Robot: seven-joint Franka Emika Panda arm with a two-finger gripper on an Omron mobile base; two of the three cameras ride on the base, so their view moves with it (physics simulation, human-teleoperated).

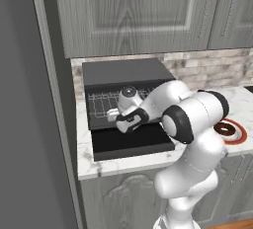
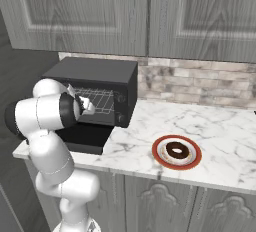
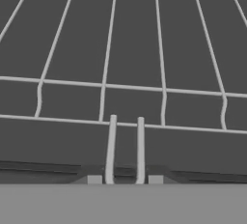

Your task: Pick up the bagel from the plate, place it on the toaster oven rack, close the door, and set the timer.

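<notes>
**End effector closed on the rack's front loop; bagel flat on its plate**

We see the small dark reddish-brown ring bagel [image 2: 177, 151] lying flat on the round white plate with a red-orange rim [image 2: 159, 160], its centre hole facing straight up. Being a ring, it has no long axis to speak of. The plate sits on the white marbled tabletop [image 2: 220, 126], well to the right of the black boxy toaster oven [image 2: 95, 71] and apart from it. In the left base view the same plate [image 1: 241, 135] and bagel [image 1: 227, 128] peek out from behind the arm's elbow.

The oven's flat black door [image 1: 133, 141] hangs open, lying roughly level in front of the cavity and reaching toward the tabletop's front edge. Inside, the silvery wire rack [image 1: 101, 103] spans nearly the oven's width, its long axis running left to right across the opening and its wires running front to back.

We find the white arm's end effector [image 1: 114, 115] at the oven mouth, just above the open door and at the rack's front edge. The hand view looks along the rack [image 3: 125, 88]: the small wire loop at its front edge [image 3: 125, 146] points straight toward the camera and runs down between the two light grey finger tips [image 3: 94, 179]. The jaws stand narrow, drawn in on that loop.
</notes>
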